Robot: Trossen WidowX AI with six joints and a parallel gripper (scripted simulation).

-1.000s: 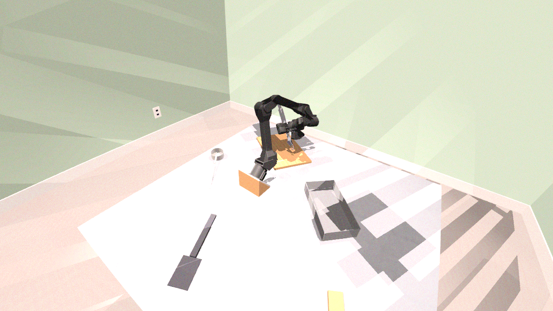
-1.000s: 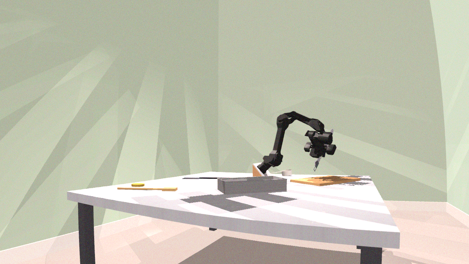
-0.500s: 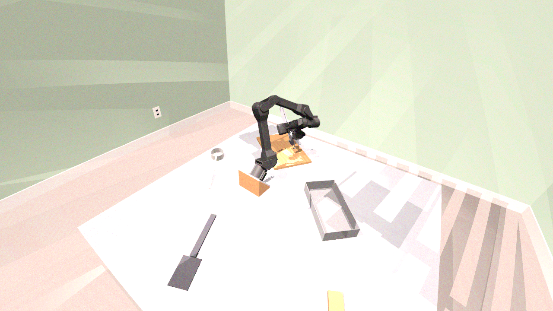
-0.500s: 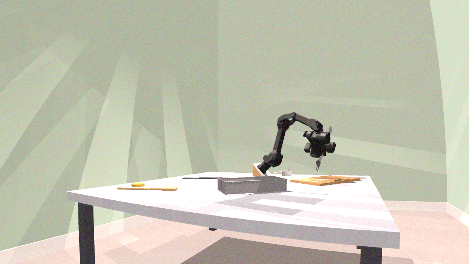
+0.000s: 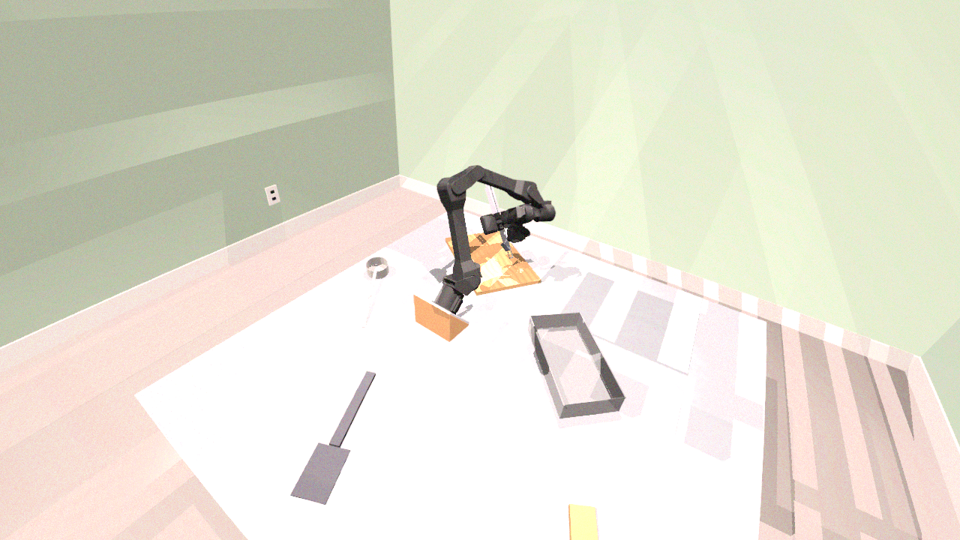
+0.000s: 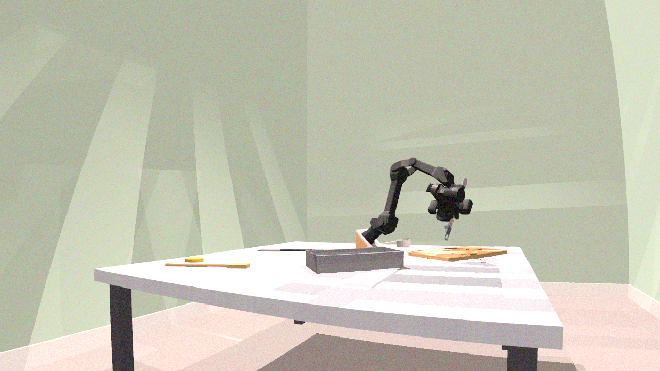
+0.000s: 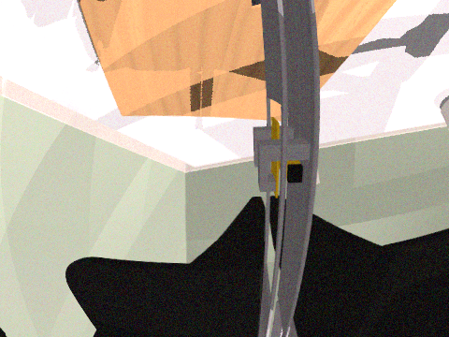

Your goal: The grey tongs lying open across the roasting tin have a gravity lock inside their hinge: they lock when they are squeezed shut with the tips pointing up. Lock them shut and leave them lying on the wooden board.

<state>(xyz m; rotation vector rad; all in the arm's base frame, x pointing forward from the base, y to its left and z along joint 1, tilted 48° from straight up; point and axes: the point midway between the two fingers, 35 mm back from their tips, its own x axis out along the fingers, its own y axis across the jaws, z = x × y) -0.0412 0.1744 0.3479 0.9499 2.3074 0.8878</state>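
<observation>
The grey tongs [image 5: 494, 199] [image 6: 448, 229] [image 7: 301, 84] look closed, with their two arms nearly together. My gripper [image 5: 505, 231] [image 6: 450, 216] [image 7: 265, 206] is shut on them and holds them in the air above the wooden board [image 5: 517, 280] [image 6: 484, 252] [image 7: 164, 28]. They stand steeply tilted, one end rising past the arm and the other, with a small loop, pointing down. In the wrist view a yellow bar [image 7: 276, 161] passes through a grey bracket on the tongs. The roasting tin [image 5: 590, 406] [image 6: 355, 262] is empty. My fingers partly hide the tongs' middle.
A dark spatula [image 5: 322, 473] lies at the near left in the top view. A round strainer or cup with a thin handle [image 5: 377, 271] stands left of the arm's base. A yellow block is at the near edge; a wooden utensil [image 6: 237, 265] and a yellow disc [image 6: 193, 259] lie left of the tin.
</observation>
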